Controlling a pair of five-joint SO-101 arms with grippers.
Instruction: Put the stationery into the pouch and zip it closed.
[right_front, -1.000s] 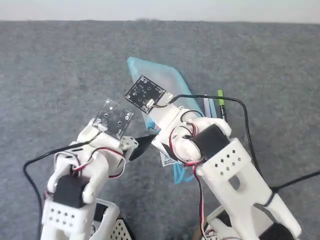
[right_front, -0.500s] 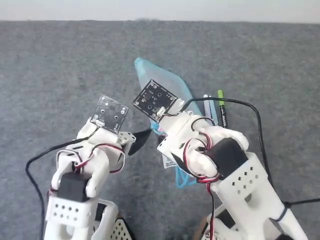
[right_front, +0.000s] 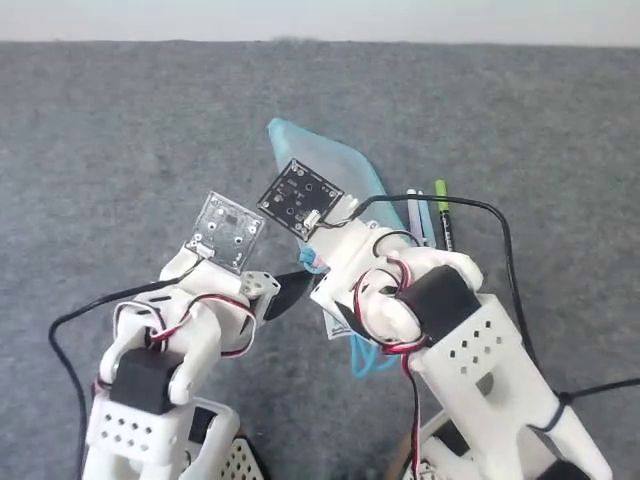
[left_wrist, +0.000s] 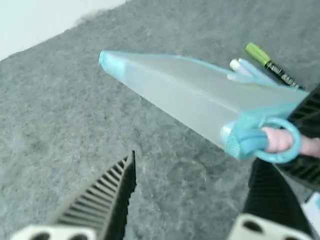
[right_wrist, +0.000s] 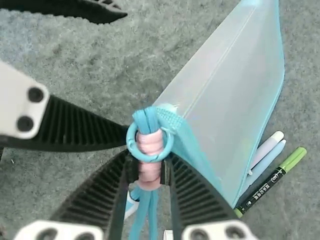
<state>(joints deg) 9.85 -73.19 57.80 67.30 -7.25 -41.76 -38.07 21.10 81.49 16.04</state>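
Two bowed arms (right_front: 440, 330), right pincer (right_wrist: 148, 165) gripping pouch (right_wrist: 230, 90), left pincer (left_wrist: 195, 170) spread, perhaps hovering

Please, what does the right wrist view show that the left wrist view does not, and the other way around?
Right wrist view: the right gripper shut on the pink zipper pull, with blue cord hanging below it. Left wrist view: the left gripper, open near the zipper end of the pouch, and the far pointed corner. Both: the pouch, the blue ring, the green marker and two pale pens.
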